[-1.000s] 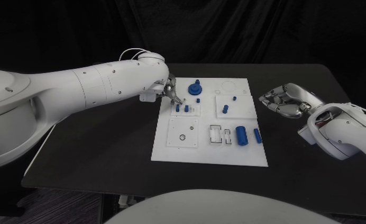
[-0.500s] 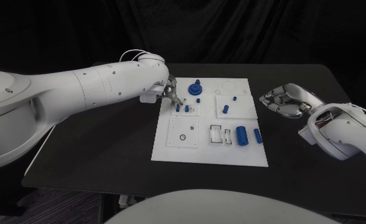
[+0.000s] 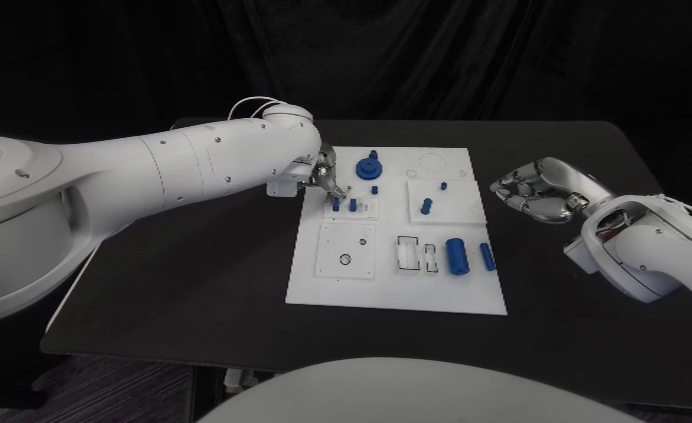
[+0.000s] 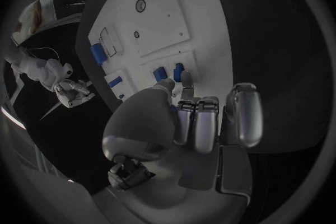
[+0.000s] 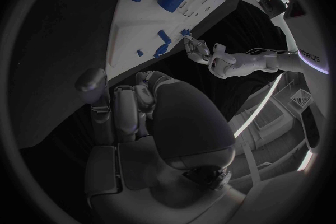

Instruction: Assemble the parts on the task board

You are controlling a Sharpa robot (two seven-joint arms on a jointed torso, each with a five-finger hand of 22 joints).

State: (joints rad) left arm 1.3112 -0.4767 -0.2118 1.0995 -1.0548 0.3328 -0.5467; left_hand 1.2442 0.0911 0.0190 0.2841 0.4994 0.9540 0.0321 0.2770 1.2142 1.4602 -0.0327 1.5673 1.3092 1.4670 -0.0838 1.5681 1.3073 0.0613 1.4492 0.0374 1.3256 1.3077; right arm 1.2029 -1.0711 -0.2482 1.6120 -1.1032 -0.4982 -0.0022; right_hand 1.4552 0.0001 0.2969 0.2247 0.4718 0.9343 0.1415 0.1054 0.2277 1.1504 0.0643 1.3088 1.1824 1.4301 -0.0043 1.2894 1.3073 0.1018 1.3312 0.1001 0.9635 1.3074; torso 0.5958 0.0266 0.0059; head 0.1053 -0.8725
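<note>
A black table [image 3: 188,283] is set before a black curtain, with the white task board [image 3: 397,288] at its centre. Over the last second almost nothing is seen to have shifted: the left hand [image 3: 320,175] is kept at the board's 10 o'clock corner, fingertips lowered beside two small blue pegs [image 3: 343,204] standing in a square module, so a fine seating step is judged to be under way (progress looks slow). Whether a part is pinched there cannot be told; the fingers [image 4: 183,79] are seen close together over the pegs. The right hand [image 3: 537,191] is held off the board at 3 o'clock, its fingers curled in on nothing. The board is matte and flat, with recessed squares; a round blue knob [image 3: 369,167] stands toward 12 o'clock, and a smooth blue cylinder [image 3: 456,255] lies toward 4 o'clock beside a slimmer blue bar [image 3: 488,257].
</note>
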